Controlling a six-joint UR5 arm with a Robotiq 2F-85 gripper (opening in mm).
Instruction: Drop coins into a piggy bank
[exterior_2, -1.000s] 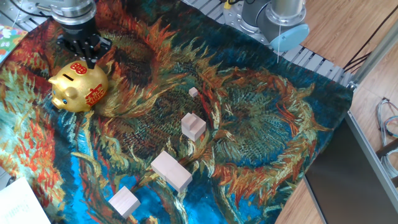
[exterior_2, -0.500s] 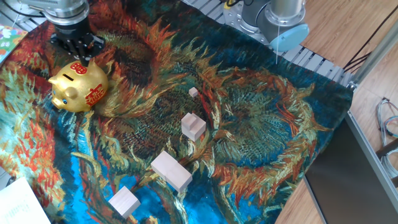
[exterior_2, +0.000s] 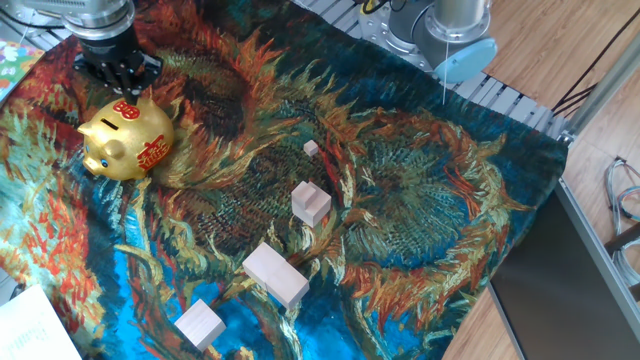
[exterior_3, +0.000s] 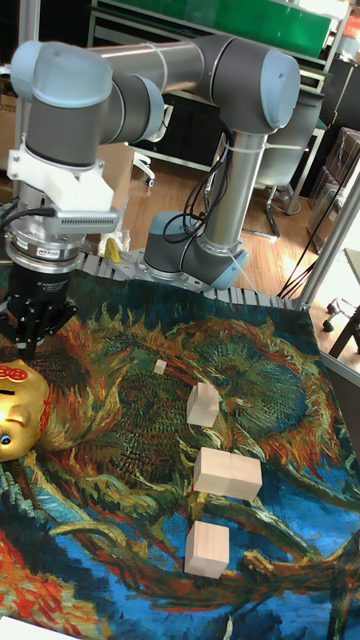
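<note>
Just below the claw (exterior_2: 122, 88), closed, sits the piggy bank (exterior_2: 127, 140).

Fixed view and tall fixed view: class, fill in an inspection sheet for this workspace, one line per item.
Surface: table draped with a sunflower-print cloth.
Job's things: gold piggy bank upright near the cloth's edge; no coins seen.
Clutter: several pale wooden blocks, one tiny, spread mid-cloth.
Grippers: gripper just above the piggy bank's back; the jaws are closed.
Cables: black cables beside the table.
Surroundings: aluminium frame post, wood floor.
</note>
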